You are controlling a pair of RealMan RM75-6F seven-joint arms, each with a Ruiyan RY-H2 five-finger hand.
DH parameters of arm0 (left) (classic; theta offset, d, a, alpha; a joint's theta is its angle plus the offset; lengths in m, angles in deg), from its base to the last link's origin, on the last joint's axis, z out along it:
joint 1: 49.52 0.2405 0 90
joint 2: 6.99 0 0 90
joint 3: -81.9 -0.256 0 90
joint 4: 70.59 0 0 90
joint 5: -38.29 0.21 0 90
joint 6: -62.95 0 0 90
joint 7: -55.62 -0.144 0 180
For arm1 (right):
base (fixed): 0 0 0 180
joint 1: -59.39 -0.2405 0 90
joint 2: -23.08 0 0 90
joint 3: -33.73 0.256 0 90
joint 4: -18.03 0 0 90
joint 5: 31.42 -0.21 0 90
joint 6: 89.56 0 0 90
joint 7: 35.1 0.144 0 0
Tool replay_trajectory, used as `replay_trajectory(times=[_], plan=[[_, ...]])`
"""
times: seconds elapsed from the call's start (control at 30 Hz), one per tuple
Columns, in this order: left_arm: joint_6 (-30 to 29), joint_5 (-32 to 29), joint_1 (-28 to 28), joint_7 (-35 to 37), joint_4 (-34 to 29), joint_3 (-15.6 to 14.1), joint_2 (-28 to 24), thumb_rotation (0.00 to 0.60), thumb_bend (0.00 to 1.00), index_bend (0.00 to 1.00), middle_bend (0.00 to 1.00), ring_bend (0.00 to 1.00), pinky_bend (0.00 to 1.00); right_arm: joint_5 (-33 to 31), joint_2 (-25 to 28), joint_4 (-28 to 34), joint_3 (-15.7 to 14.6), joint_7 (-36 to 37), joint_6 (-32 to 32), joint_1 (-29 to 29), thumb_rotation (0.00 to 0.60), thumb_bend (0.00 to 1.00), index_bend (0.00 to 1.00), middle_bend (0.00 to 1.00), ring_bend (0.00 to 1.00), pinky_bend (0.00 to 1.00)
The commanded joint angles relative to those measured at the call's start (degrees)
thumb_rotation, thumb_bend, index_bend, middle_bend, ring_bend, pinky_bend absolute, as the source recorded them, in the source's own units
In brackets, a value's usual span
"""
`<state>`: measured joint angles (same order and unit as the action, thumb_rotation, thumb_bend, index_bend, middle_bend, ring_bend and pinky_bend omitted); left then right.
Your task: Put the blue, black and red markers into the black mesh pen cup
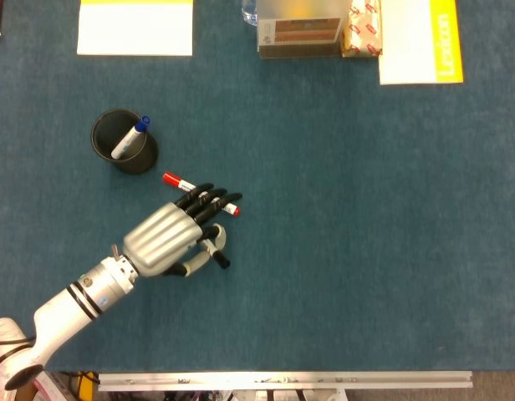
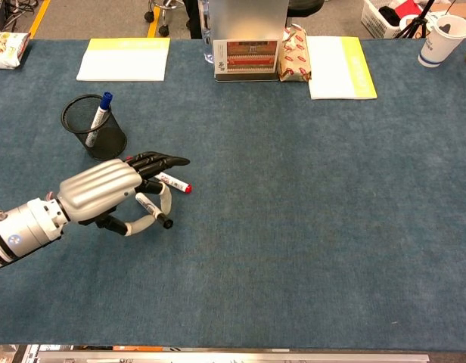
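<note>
The black mesh pen cup (image 1: 124, 142) (image 2: 95, 128) stands at the left of the blue table mat, with the blue marker (image 1: 130, 138) (image 2: 101, 112) leaning upright inside it. The red marker (image 1: 175, 181) (image 2: 176, 184) lies flat just right of the cup, and the fingers of my left hand (image 1: 165, 238) (image 2: 100, 195) stretch over its middle. The thumb curls around the black marker (image 1: 219, 258) (image 2: 151, 208) and pinches it against a finger, just above the mat. My right hand is not visible in either view.
A white and yellow pad (image 1: 135, 27) lies at the back left. A box (image 1: 298, 32) and a snack packet (image 1: 363, 29) sit at the back centre, with a second pad (image 1: 420, 40) to the right. A paper cup (image 2: 445, 34) stands far right.
</note>
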<state>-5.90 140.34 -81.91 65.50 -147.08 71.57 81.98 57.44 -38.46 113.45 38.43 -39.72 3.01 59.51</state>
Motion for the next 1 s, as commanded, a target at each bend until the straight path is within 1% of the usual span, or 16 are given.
replay_trajectory(times=[0.03,0.2,0.37,0.5,0.7,0.83,1.0], plan=[[-0.46,-1.55,0.22,-2.28,-2.66,1.75,-1.41,0.600,0.44,0.49,0.00,0.00,0.04,-0.05,-0.02,-0.01,0.00,-0.07,-0.09,-0.03,0.600,0.00,0.34,0.32,0.42,0.64],[-0.76,-4.41,0.49,-5.82,-7.00,4.68,-3.03,0.600,0.44,0.49,0.00,0.00,0.04,-0.18,-0.08,-0.05,0.00,-0.20,-0.33,-0.12,0.600,0.00,0.34,0.32,0.42,0.64],[-1.15,-9.59,1.64,-9.92,-12.15,8.17,-4.27,0.600,0.44,0.50,0.00,0.00,0.04,-0.38,-0.13,-0.08,0.03,-0.33,-0.54,-0.20,0.600,0.00,0.34,0.32,0.42,0.64],[0.32,-15.52,2.49,-14.36,-17.72,10.31,-5.58,0.600,0.44,0.50,0.00,0.00,0.04,-0.56,-0.19,-0.13,0.06,-0.41,-0.76,-0.29,0.600,0.00,0.34,0.32,0.42,0.64],[1.81,-24.12,3.08,-18.89,-25.18,13.46,-6.79,0.600,0.44,0.50,0.00,0.00,0.05,-0.68,-0.24,-0.14,0.05,-0.48,-0.99,-0.38,0.600,0.00,0.34,0.32,0.42,0.64],[2.08,-27.72,2.84,-20.40,-27.96,15.52,-6.93,0.600,0.44,0.51,0.00,0.00,0.05,-0.76,-0.22,-0.15,0.09,-0.40,-0.96,-0.37,0.600,0.00,0.34,0.32,0.42,0.64],[1.97,-28.42,2.12,-20.87,-28.00,17.37,-6.78,0.600,0.44,0.51,0.00,0.00,0.05,-0.81,-0.20,-0.17,0.07,-0.37,-1.08,-0.41,0.600,0.00,0.34,0.32,0.42,0.64]])
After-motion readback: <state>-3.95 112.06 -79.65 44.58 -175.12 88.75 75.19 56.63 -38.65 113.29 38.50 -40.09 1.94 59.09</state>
